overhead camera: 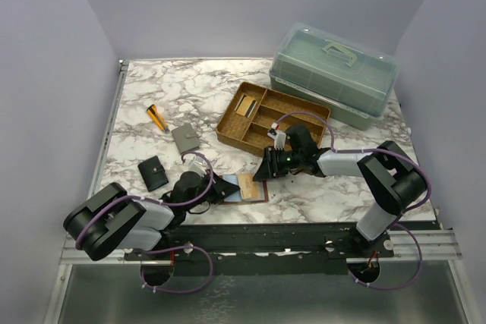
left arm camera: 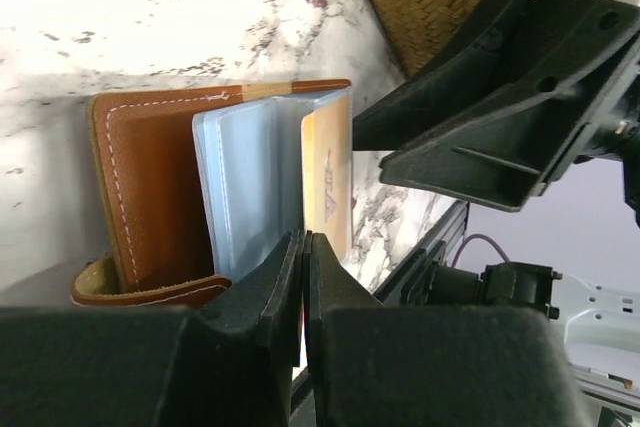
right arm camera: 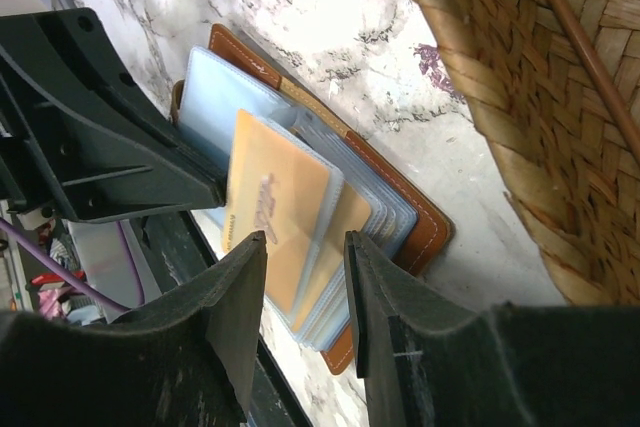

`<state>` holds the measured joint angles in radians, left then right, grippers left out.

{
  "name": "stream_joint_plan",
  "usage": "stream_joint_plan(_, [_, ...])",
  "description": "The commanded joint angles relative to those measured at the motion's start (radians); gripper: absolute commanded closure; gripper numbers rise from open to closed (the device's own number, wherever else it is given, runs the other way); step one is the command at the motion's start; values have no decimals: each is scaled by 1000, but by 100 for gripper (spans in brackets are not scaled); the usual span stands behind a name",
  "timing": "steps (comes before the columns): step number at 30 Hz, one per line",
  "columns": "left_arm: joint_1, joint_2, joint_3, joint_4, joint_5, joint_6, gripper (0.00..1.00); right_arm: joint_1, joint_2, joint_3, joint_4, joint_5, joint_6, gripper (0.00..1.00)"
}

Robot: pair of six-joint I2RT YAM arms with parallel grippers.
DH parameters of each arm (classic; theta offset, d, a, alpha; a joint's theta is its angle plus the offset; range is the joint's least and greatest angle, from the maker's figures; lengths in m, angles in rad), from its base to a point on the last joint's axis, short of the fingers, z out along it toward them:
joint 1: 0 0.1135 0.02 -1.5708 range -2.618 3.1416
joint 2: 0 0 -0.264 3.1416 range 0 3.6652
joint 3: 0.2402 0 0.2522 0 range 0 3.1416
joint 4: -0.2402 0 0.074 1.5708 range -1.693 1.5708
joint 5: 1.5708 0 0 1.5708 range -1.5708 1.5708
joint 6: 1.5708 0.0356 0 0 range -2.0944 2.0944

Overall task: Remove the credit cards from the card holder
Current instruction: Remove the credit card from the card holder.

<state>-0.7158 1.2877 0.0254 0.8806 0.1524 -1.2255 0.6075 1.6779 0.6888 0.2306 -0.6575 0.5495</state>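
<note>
The reddish-brown card holder (overhead camera: 234,190) lies open near the table's front edge, its clear light-blue sleeves fanned out (right arm camera: 420,232). An orange credit card (right arm camera: 280,207) sits in the top sleeve, and another tan card shows in the sleeves beneath it. My left gripper (left arm camera: 303,247) is shut, its tips pinched at the near edge of the sleeves beside that card (left arm camera: 328,177). My right gripper (right arm camera: 300,267) hangs open just above the card, both fingers at its right end and not touching it. In the top view it sits at the holder's right end (overhead camera: 264,171).
A wicker tray (overhead camera: 304,111) stands just behind the right gripper, with a tan card (overhead camera: 244,105) in one compartment. Behind it is a green lidded box (overhead camera: 334,73). A grey wallet (overhead camera: 184,138), a black wallet (overhead camera: 154,172) and an orange pen (overhead camera: 158,117) lie to the left.
</note>
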Motion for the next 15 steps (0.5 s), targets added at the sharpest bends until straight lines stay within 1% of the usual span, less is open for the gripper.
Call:
stream_joint_plan(1, [-6,45,12,15,5,7,90,5,9,-9,-7,7,-4,56])
stream_joint_plan(7, [-7,64,21,22,20,11,84,4,22,6,-30,21,-25,57])
stream_joint_plan(10, [-6,44,16,23,22,16,80,4,22,13,-38,28,-36,60])
stream_joint_plan(15, [-7,-2,5,23,24,18,77,3,16,17,-48,53,-53,63])
